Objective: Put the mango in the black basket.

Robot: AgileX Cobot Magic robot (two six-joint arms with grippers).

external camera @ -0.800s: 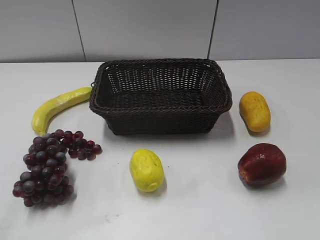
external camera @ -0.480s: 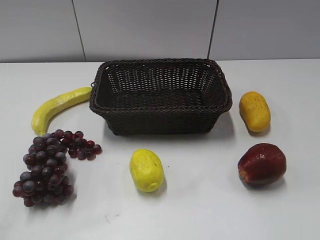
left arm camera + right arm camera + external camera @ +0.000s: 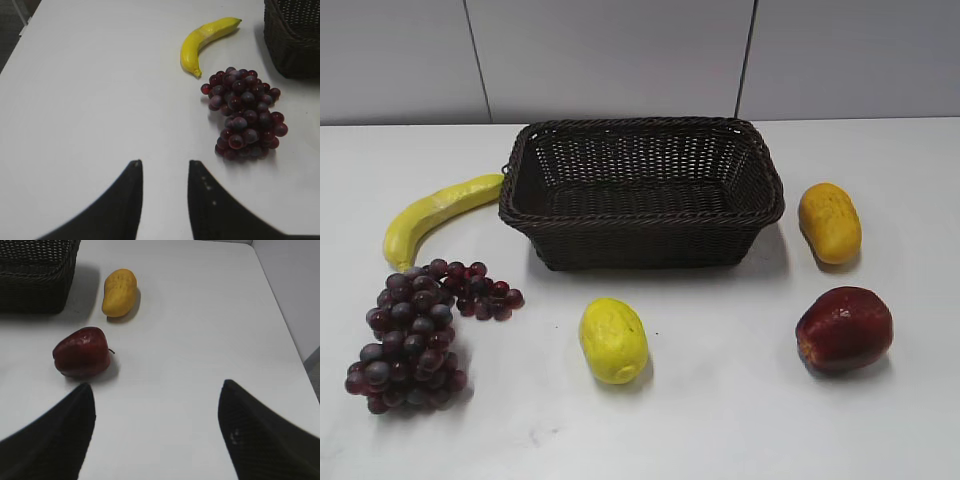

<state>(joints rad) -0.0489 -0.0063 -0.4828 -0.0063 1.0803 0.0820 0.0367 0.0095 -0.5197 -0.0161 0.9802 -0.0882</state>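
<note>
The orange-yellow mango [image 3: 829,222] lies on the white table just right of the black basket [image 3: 642,190], which stands empty at the middle back. The mango also shows in the right wrist view [image 3: 119,292], beyond the red apple. My right gripper [image 3: 156,385] is open and empty above bare table, nearer than the apple and mango. My left gripper [image 3: 164,162] is open and empty above bare table, left of the grapes. Neither gripper shows in the exterior view.
A red apple [image 3: 844,328] lies in front of the mango. A paler yellow oval fruit [image 3: 613,339] lies in front of the basket. A grape bunch [image 3: 415,332] and a banana [image 3: 435,214] lie to the left. The table's right edge [image 3: 290,330] is near.
</note>
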